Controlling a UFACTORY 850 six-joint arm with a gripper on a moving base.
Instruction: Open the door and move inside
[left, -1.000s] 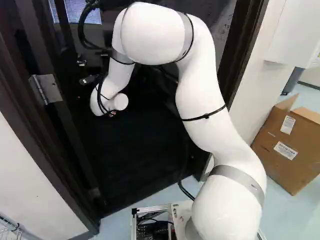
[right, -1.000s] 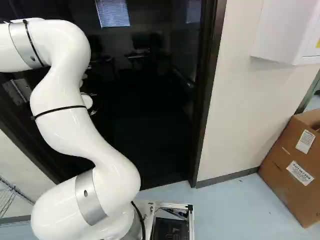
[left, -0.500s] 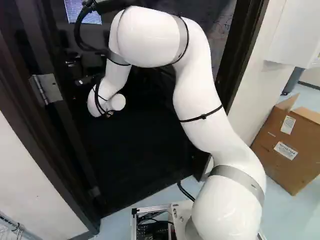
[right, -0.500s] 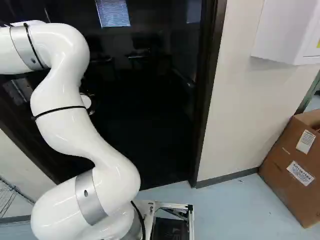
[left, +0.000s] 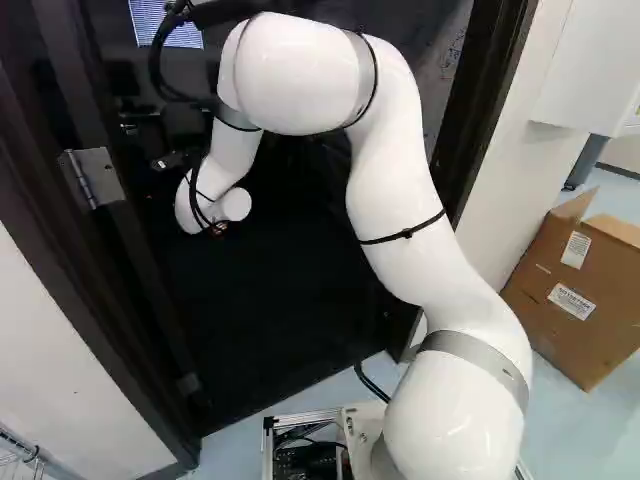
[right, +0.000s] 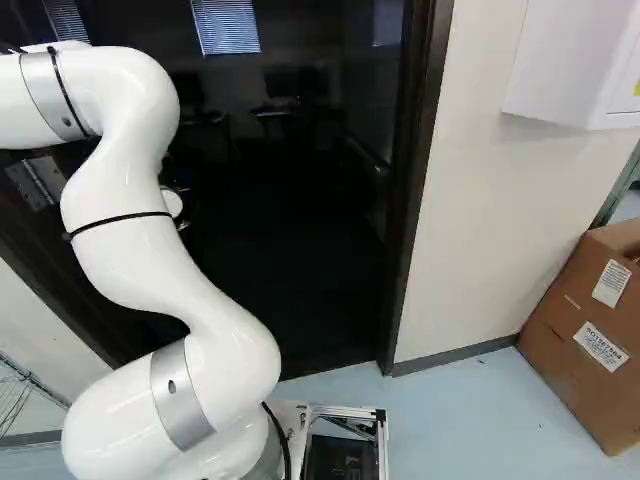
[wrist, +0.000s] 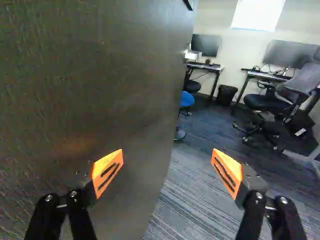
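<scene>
At black-framed doorway (right: 412, 200), flat dark-brown door (wrist: 100, 90) standing open, black orange-padded gripper (wrist: 167, 171) wide, empty, silver-railed base (right: 382, 445) outside, drive inside apparently left to do

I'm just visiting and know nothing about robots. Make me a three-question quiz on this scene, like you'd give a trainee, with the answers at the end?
1. True or false: the hand is gripping the door.
2. What colour are the pads on its fingers?
a) blue
b) orange
c) green
3. Fill the gap: in the wrist view, past the door's edge, a black ____ stands between two desks.

Key:
1. False: its fingers stand wide apart and grip nothing.
2. b
3. bin
</scene>
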